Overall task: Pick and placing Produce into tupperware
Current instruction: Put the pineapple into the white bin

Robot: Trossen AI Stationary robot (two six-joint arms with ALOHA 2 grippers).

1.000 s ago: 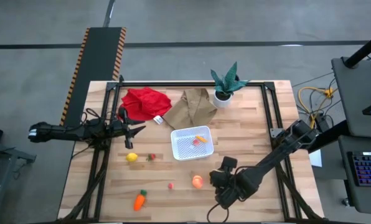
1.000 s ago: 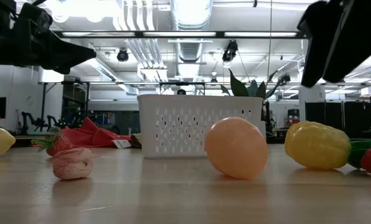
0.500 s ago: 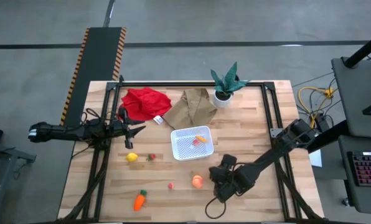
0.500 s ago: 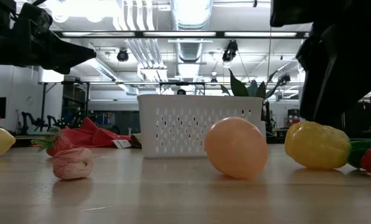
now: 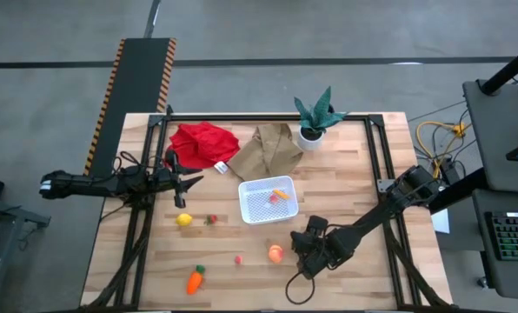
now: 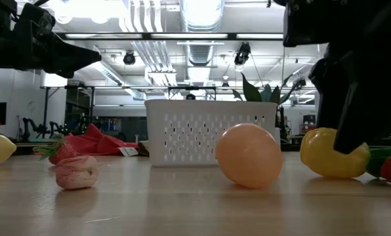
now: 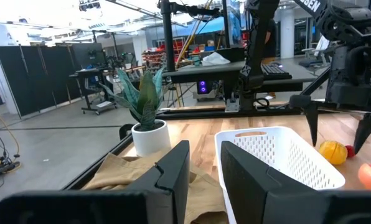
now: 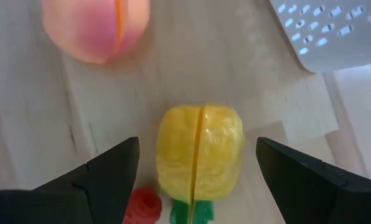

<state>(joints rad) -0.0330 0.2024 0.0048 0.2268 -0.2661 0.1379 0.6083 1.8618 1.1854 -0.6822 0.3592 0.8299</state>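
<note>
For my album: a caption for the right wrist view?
Open right gripper poised around a yellow pepper, peach nearby.

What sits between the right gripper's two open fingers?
The yellow pepper lies centred between the open right gripper, fingers not touching it, bare wood either side; the right wrist view shows this.

Right claw [image 6: 353,124] hides yellow pepper [image 6: 330,154] (partly).

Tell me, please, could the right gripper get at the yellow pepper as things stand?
Probably yes: the right gripper hangs open directly over the yellow pepper, a finger on each side, nothing between them. The peach-coloured fruit lies clear.
</note>
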